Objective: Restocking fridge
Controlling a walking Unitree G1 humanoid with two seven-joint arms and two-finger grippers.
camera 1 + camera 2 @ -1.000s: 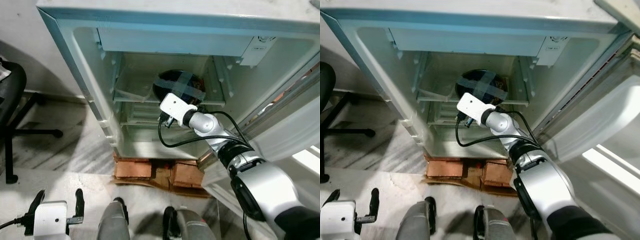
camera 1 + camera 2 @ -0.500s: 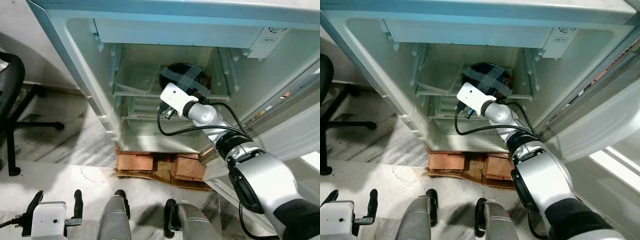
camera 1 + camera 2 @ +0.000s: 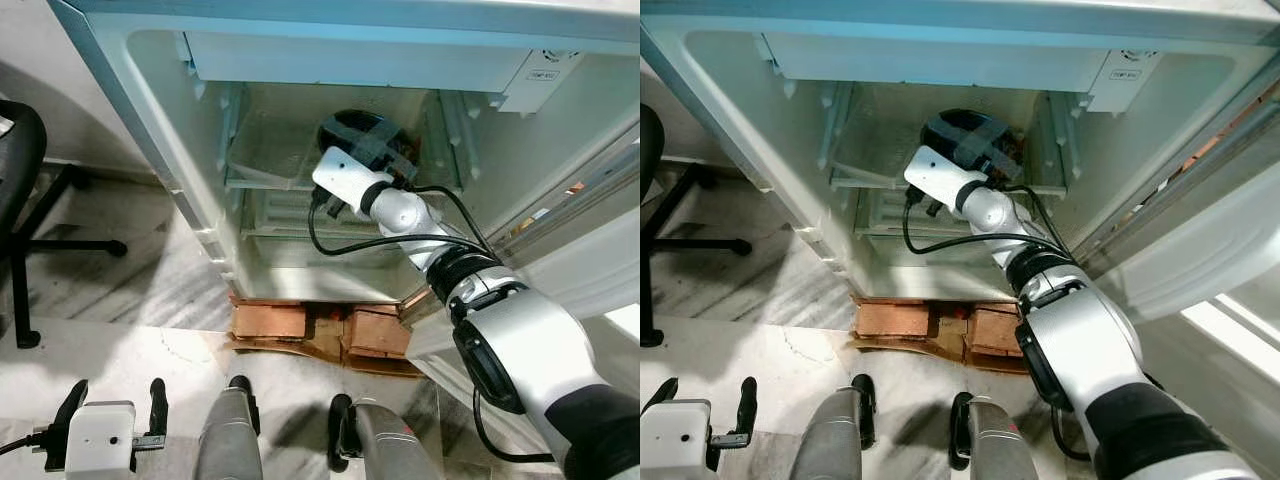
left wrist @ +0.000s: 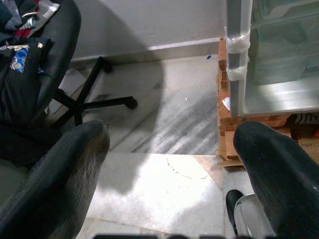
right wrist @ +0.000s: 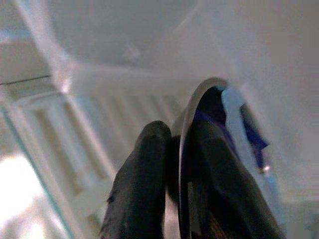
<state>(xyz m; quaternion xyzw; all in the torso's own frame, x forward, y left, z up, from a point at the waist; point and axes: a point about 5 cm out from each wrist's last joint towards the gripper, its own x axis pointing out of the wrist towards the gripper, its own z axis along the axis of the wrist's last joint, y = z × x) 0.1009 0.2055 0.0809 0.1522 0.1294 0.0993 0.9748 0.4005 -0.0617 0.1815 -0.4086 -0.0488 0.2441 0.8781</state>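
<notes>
- My right gripper [image 5: 172,164] is reaching deep into the open fridge [image 3: 150,110], fingers pinched on the rim of a dark bowl [image 3: 362,135] with strips of grey tape across its top.
- The bowl sits over the glass shelf [image 3: 270,165], toward its right end; I can't tell whether its base is resting on the glass or just above it.
- In the right wrist view, one finger [image 5: 142,184] is on the outside of the metal rim and the other inside, so the grip looks narrow and firm.
- My read: this is the placing step, the bowl being set onto the shelf.
- Next move calls for lowering until the base sits flat, then opening the fingers and backing straight out, keeping the cable [image 3: 350,240] clear of the shelf edge.
- My left gripper [image 3: 110,425] hangs low over the floor, fingers spread wide, holding nothing, near the black chair [image 4: 35,74].
</notes>
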